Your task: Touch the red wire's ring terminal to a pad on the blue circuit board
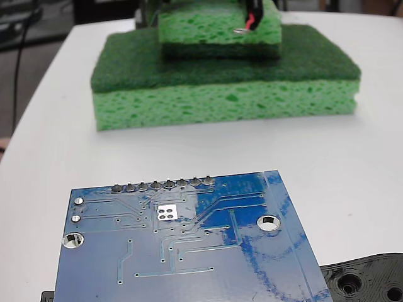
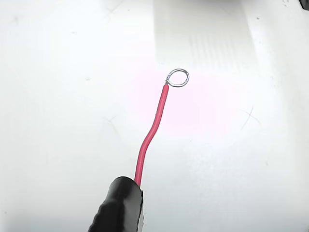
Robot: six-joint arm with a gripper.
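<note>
In the wrist view the ring terminal (image 2: 178, 77), a small silver loop, tips the red wire (image 2: 152, 133), which curves gently up out of a thick black sleeve (image 2: 118, 205) at the bottom of that picture. Beneath the ring lies only a pale, washed-out surface; the ring appears to hang above it, though whether it touches cannot be told.

In the fixed view the ring terminal (image 1: 239, 29) shows as a tiny glint far behind the blue circuit board (image 1: 189, 251), at the top of the picture, with a short bit of red wire (image 1: 253, 20) above it and the dark sleeve beyond. It sits in front of the small upper green sponge (image 1: 217, 28), which is stacked on a larger green sponge (image 1: 220, 94).

The blue circuit board lies flat on the white table (image 1: 352, 157), nearest the camera and well apart from the ring. Its silvery square pad (image 1: 168, 212) sits just below the row of grey solder bumps (image 1: 162, 185). A black plastic piece (image 1: 365, 280) lies at the board's lower right corner.

The gripper itself is not seen in either view, so its grasp cannot be told.
</note>
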